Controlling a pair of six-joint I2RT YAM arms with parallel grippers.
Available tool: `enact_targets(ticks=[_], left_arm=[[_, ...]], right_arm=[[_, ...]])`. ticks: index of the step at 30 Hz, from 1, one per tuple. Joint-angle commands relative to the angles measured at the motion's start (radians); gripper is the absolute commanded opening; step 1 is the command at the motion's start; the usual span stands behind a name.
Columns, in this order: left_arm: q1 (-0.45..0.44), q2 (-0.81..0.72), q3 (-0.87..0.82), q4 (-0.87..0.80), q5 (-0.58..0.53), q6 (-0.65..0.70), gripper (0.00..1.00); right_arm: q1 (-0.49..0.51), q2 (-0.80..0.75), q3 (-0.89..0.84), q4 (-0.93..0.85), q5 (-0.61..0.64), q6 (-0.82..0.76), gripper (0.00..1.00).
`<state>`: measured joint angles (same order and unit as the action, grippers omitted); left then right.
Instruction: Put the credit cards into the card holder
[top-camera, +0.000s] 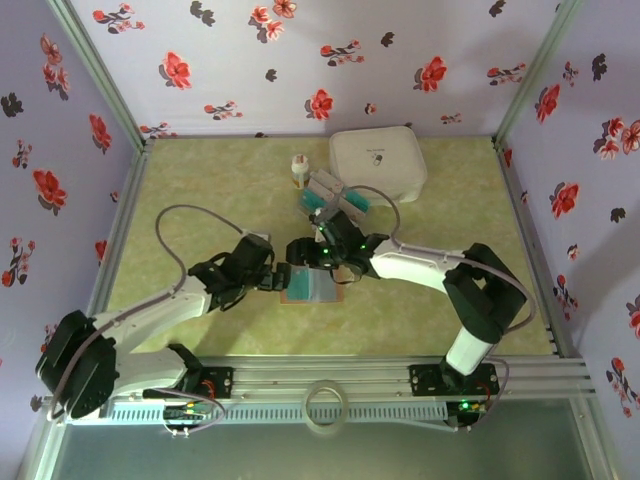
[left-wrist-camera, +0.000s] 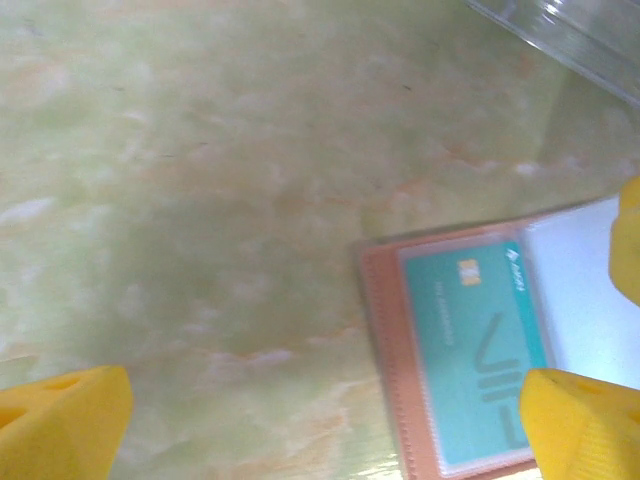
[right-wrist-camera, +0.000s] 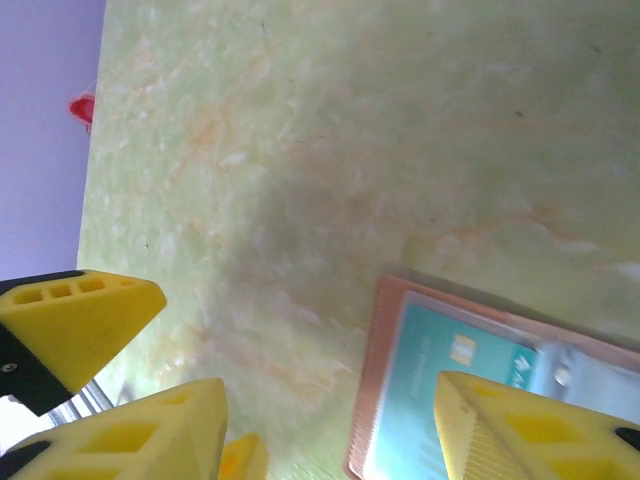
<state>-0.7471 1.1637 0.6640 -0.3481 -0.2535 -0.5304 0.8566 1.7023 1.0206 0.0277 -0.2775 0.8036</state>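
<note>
1. At the middle of the bench (top-camera: 200, 190), the card holder (left-wrist-camera: 382, 340) lies flat and face up, with a teal card (left-wrist-camera: 465, 350) seated in its pocket. An empty, pale clear pocket sits beside the teal card on its right.
2. In the left wrist view the teal card's long axis runs nearly upright in the frame, tipped a little. The holder's brown border shows along its left and lower edges.
3. The right end effector (right-wrist-camera: 328, 400) hangs low over the holder's edge. Its fingers are partly apart with nothing between them: one is over the teal card, the other over bare bench.
4. The left end effector (top-camera: 274, 281) is just beside the holder on its left, jaws spread as wide as they go and empty. One finger is at the holder's corner and the other is well out over bare bench.
5. The remaining credit cards (top-camera: 333, 197), teal and white, lie in a loose pile towards the back of the bench, between the small bottle (top-camera: 298, 168) and the white case (top-camera: 378, 163).
6. That pile lies straight beyond the right end effector, which looks the nearer of the two. The next fetch therefore probably falls to the right arm, reaching away from its base.
</note>
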Motion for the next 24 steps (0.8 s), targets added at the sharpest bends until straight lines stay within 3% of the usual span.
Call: enact_targets(ticks=[1,9,16,24], left_arm=[[0.042,-0.049,-0.01,0.028,-0.036,-0.006,1.0],[0.057,-0.075,-0.051,0.035,-0.019,-0.008,1.0],[0.057,-0.057,-0.057,0.058,0.014,-0.006,1.0],[0.032,0.023,-0.012,0.079,0.049,-0.003,1.0]], right_arm=[[0.041,0.083,0.025,-0.053,-0.014,0.006,0.57],[0.059,0.176,0.09,-0.022,-0.023,0.029,0.54],[0.02,0.03,-0.001,-0.098,0.064,-0.014,0.54],[-0.107,-0.102,-0.156,-0.125,0.047,-0.043,0.53]])
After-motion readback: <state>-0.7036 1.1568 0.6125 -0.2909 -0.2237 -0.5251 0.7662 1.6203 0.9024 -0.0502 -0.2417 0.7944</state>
